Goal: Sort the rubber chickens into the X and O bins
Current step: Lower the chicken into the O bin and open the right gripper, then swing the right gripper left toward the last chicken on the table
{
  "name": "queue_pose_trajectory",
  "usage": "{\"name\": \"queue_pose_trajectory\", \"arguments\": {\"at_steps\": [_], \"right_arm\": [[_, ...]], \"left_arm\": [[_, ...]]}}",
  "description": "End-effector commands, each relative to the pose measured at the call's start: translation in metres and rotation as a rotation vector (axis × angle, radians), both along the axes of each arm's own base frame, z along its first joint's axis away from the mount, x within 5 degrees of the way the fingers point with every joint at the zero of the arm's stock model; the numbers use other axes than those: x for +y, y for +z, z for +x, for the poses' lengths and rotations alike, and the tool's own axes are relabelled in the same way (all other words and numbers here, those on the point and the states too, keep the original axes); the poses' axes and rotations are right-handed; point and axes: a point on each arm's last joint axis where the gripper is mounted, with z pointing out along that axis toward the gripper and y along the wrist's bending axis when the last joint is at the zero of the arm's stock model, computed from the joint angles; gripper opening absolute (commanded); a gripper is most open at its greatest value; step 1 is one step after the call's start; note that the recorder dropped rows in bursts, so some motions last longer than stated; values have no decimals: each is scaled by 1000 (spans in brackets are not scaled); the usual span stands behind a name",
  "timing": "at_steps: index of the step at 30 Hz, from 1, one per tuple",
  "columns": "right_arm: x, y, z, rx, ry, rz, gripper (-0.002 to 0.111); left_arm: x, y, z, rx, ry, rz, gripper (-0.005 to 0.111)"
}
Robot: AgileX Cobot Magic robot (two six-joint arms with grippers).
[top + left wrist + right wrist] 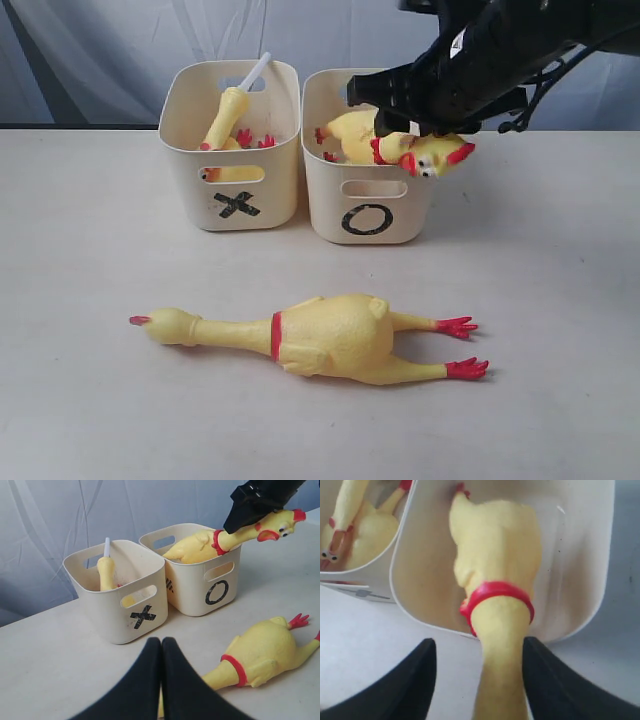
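Note:
My right gripper [410, 125] [479, 641] hangs over the right side of the O bin [370, 215] [580, 580]. It is open astride the neck of a rubber chicken [355, 135] [495, 545]; one finger touches the neck and the other stands apart. That chicken's body lies in the O bin, with its head over the rim. The X bin [232, 205] [125, 615] holds the slim chicken with the white tube [228, 115] and another chicken's red feet. A large chicken [330, 335] [265, 652] lies on the table. My left gripper [161, 642] is shut and empty, raised clear of the table.
The two bins stand side by side at the back of the pale table [90, 300], in front of a grey curtain [90, 50]. The right arm [255, 502] reaches in from the upper right, over the O bin.

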Motion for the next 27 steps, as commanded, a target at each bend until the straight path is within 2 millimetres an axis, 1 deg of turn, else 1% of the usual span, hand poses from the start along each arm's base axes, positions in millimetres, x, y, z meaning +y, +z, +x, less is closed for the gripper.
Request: {"name": "queue_pose_trajectory", "arguments": {"at_steps": [1, 7, 12, 16, 18, 20, 22, 23, 25, 27], "right_arm": [[-3, 12, -1, -42, -8, 22, 56], [-7, 28, -6, -91, -5, 30, 56], [-14, 61, -18, -217, 3, 49, 56], [-20, 81, -31, -264, 15, 57, 56], [-21, 88, -38, -284, 69, 34, 56], [-20, 91, -46, -268, 154, 7, 56], [-16, 92, -56, -255, 289, -26, 56], [-12, 92, -62, -262, 388, -61, 56], [-1, 94, -74, -273, 509, -78, 56], [8, 95, -81, -293, 575, -90, 56]], "left_arm": [[1, 3, -1, -16, 3, -10, 0], [1, 3, -1, -14, 2, -9, 0], [1, 3, -1, -15, 2, -8, 0], [1, 3, -1, -15, 2, -8, 0], [1, 3, -1, -15, 2, -8, 0], [1, 3, -1, -15, 2, -8, 0], [1, 3, -1, -15, 2, -8, 0], [1, 3, -1, -15, 2, -8, 0], [1, 3, -1, -15, 2, -8, 0], [1, 3, -1, -15, 2, -8, 0]]}}
